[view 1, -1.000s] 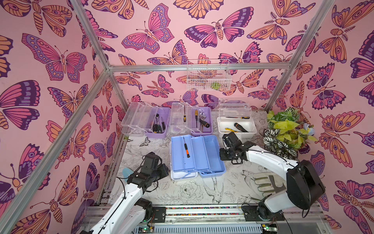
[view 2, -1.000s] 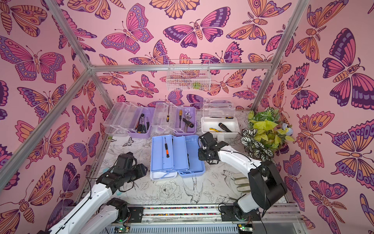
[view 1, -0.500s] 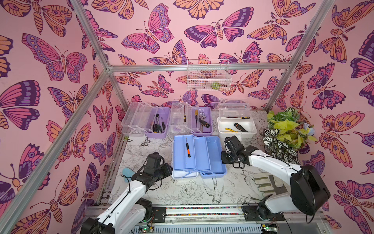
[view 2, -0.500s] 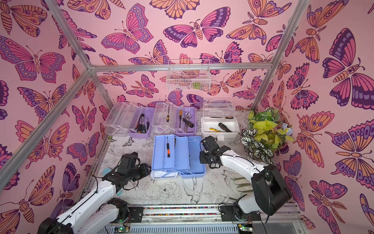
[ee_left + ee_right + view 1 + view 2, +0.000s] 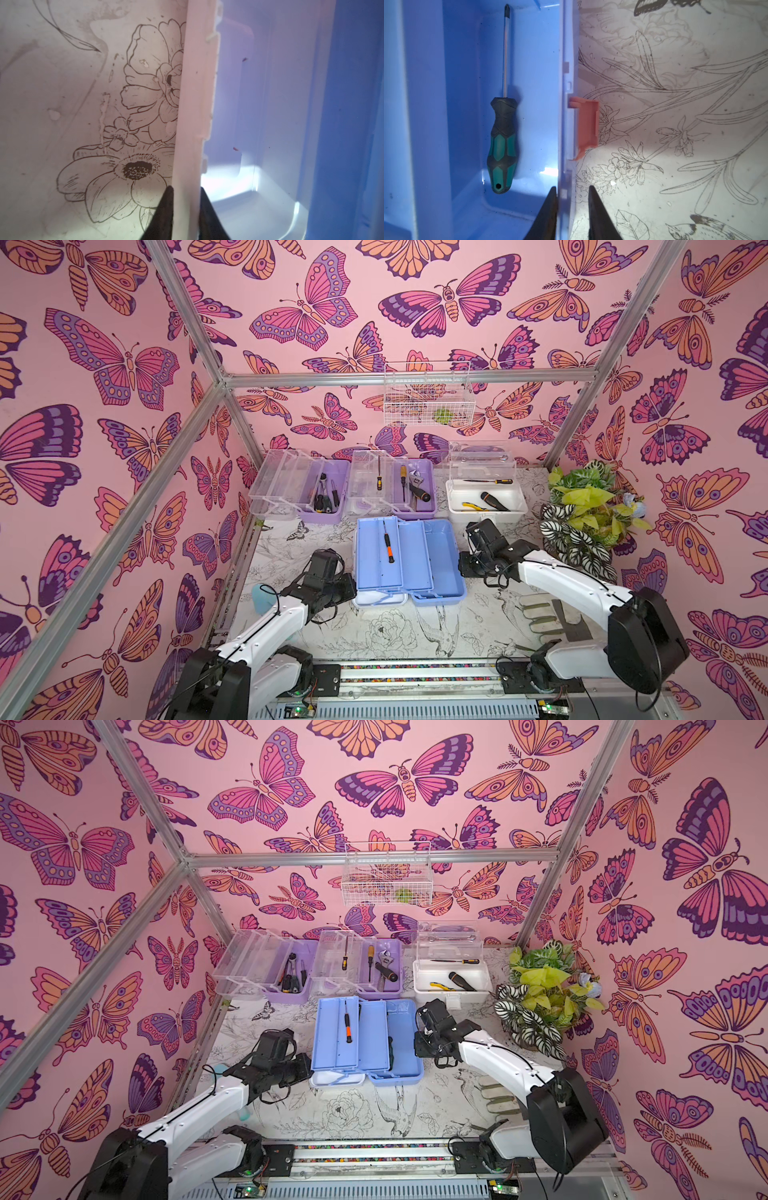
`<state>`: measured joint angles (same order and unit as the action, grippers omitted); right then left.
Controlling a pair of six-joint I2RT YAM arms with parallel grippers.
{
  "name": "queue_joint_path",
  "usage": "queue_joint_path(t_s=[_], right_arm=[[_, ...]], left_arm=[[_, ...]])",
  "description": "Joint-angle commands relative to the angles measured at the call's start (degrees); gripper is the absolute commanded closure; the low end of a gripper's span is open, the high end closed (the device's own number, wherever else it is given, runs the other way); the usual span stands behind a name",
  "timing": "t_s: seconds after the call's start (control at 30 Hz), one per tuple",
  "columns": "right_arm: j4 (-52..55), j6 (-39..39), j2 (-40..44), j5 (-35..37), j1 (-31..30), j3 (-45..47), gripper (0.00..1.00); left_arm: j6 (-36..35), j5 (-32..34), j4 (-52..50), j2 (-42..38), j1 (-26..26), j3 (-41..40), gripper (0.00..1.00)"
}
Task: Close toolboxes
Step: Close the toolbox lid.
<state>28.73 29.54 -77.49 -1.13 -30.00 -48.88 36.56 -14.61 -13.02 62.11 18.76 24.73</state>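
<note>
My left gripper (image 5: pixel 186 187) clamps the white plastic lid (image 5: pixel 195 93); my right gripper (image 5: pixel 572 187), jaws apart, straddles the light blue plastic toolbox (image 5: pixel 565 41) wall.

Noting open toolbox (image 5: pixel 440 556) lying between left gripper (image 5: pixel 186 188) and right gripper (image 5: pixel 572 188); screwdriver (image 5: pixel 502 143) lying inside, near right gripper; three toolboxes (image 5: pixel 322 516) (image 5: pixel 415 514) (image 5: pixel 486 512) standing beyond.

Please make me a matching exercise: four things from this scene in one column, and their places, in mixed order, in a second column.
Things
1. blue toolbox
2. white toolbox
3. basket
4. glove

Places
a. hangs on the wall
b. beside the plant
c. partly under the right arm
d. between the left gripper and the right gripper

Pairs: 1-d, 2-b, 3-a, 4-c
</note>
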Motion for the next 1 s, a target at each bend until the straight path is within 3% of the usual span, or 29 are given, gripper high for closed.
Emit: queue_joint_path(t_s=[0.0,0.1,0.67,0.83,0.97], right_arm=[[3.54,-1.32,1.64,1.63,1.43,-1.92,0.72],[3.56,-2.21,0.64,1.16,1.54,-3.23,0.74],[1.68,-4.53,-14.03,-2.13,2.06,-12.81,0.83],[4.01,-4.9,-13.0,-0.49,2.07,-13.24,0.82],[7.09,-5.51,-5.05,2.72,2.2,-12.9,0.72]], left_arm=[[-3.03,1.66,-2.18,1.07,0.21,1.35,0.94],[-5.23,2.29,-4.72,1.57,0.61,3.11,1.0],[-11.76,12.5,-23.16,2.42,10.52,16.8,1.0],[-10.99,15.24,-25.63,0.69,11.03,18.43,1.0],[-9.62,18.66,-26.88,-1.68,11.03,18.24,1.0]])
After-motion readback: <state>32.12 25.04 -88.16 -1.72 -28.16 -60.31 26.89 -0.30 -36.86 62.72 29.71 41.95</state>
